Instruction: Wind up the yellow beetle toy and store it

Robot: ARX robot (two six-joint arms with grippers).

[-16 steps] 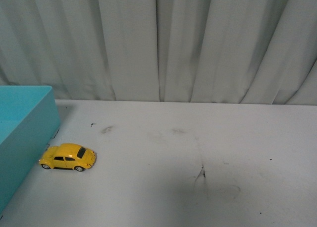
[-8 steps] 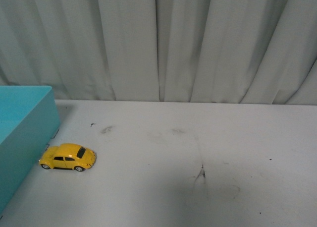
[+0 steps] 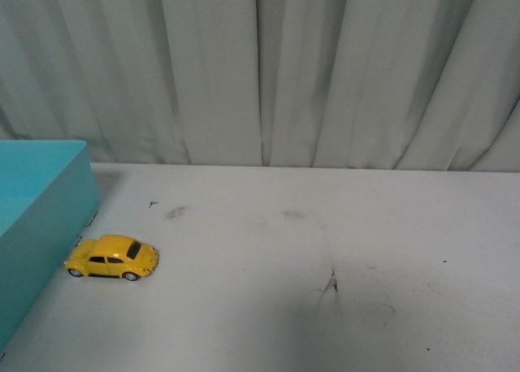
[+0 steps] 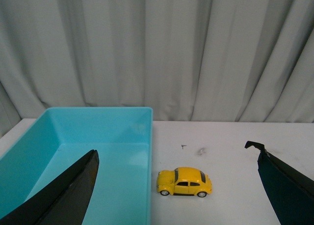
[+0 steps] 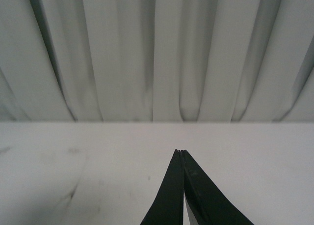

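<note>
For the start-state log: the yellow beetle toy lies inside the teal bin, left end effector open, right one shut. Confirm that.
Not inside: the yellow beetle toy stands on the table beside the teal bin, as the left wrist view shows. The left end effector is open and the right end effector shut, as stated.

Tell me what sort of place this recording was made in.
Probably a staged robot test bench, not a home: a scuffed white table, a plain grey curtain hung as backdrop, and a teal bin with the yellow beetle toy beside it.
</note>
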